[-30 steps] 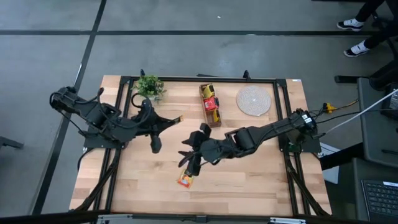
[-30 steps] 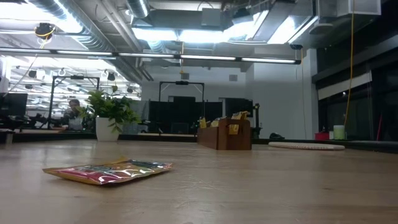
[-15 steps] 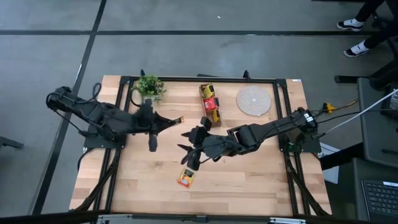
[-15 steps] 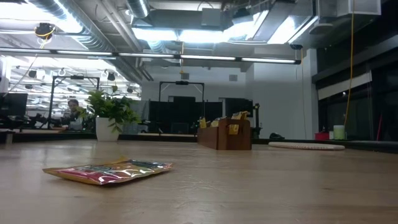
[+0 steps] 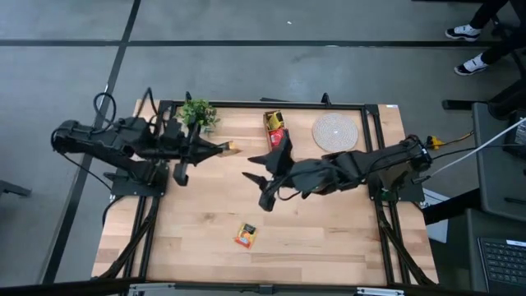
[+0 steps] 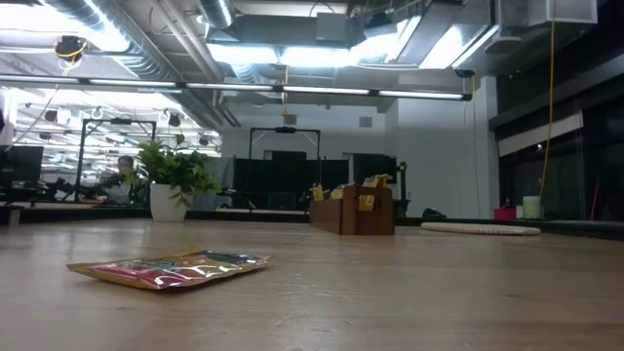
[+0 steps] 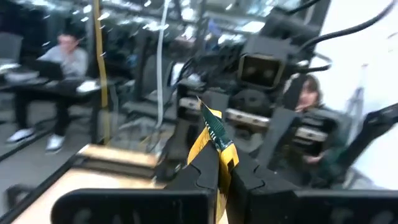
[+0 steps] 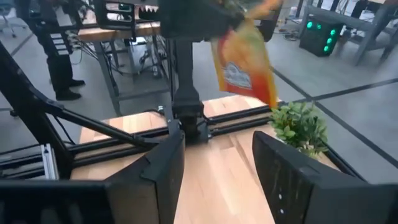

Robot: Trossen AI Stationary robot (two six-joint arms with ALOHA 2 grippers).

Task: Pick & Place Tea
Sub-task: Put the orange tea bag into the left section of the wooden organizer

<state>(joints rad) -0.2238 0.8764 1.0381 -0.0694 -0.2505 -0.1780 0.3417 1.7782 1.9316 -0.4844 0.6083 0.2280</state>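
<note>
A yellow-orange tea sachet (image 5: pixel 233 147) is shut in my left gripper (image 5: pixel 223 149), in the air over the table's far left, beside the potted plant (image 5: pixel 197 113). The right wrist view shows this sachet (image 8: pixel 242 59) too. A second orange sachet (image 5: pixel 245 235) lies flat on the wooden table toward the near edge, and the low view shows this lying sachet (image 6: pixel 171 268) as well. My right gripper (image 5: pixel 251 168) hangs open above the table's middle, pointing at the left gripper. Its fingers (image 8: pixel 165 168) have nothing between them. A wooden box (image 5: pixel 278 131) with more sachets stands at the far middle. My left gripper pinches the sachet's near end (image 7: pixel 219 163) between its two fingers. The fingers lie level and point toward the table's right edge. The sachet stands on edge, sticks out past the fingertips and is lifted clear of the table.
A round pale woven mat (image 5: pixel 335 131) lies at the far right. The black frame rails (image 5: pixel 366 123) run along the table's edges. People sit at desks in the room beyond the table. Bare wood lies around the sachet at the near edge.
My left gripper has drawn back toward the table's left and far edges and tipped up to level, still shut on its sachet. My right gripper has risen from over the lying sachet and gone toward the far edge, staying open. That sachet has not moved.
</note>
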